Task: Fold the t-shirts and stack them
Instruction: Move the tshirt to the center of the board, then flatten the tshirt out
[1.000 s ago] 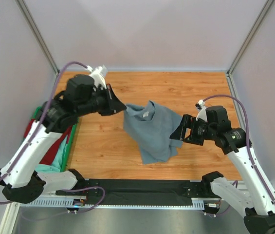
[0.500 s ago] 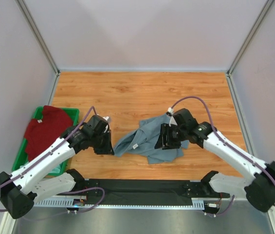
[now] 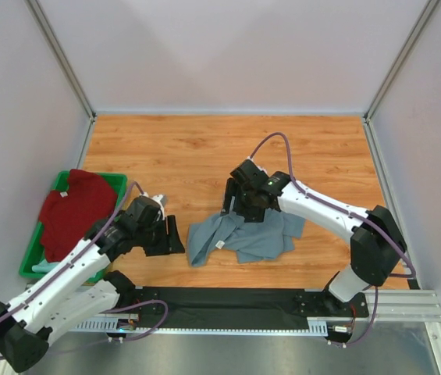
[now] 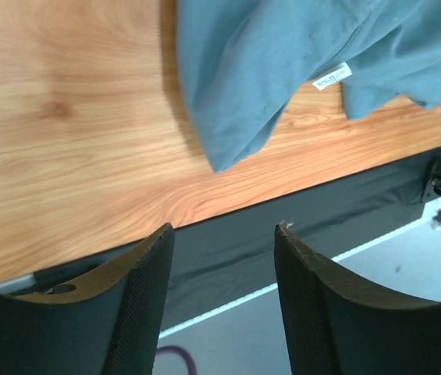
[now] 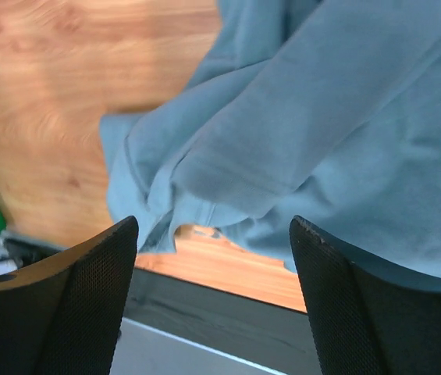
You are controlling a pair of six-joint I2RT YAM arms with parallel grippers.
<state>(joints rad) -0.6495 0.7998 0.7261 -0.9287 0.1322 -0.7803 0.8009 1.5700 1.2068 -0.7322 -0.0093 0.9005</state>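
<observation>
Since earlier: left tool (image 3: pixel 172 234) released grey tee (image 3: pixel 255 238), now wide, just beside its edge; right tool (image 3: pixel 234 205) shifted over tee's far side, wide, gripping nothing; tee crumpled on counter (image 3: pixel 204 148).

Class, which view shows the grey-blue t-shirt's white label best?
The left wrist view: the label lies large on the grey-blue t-shirt. The top view shows it as a tiny white speck; the right wrist view shows the shirt without it.

Wooden table (image 3: pixel 204 148): grey-blue tee (image 3: pixel 261 239), green bin (image 3: pixel 27 266)
</observation>
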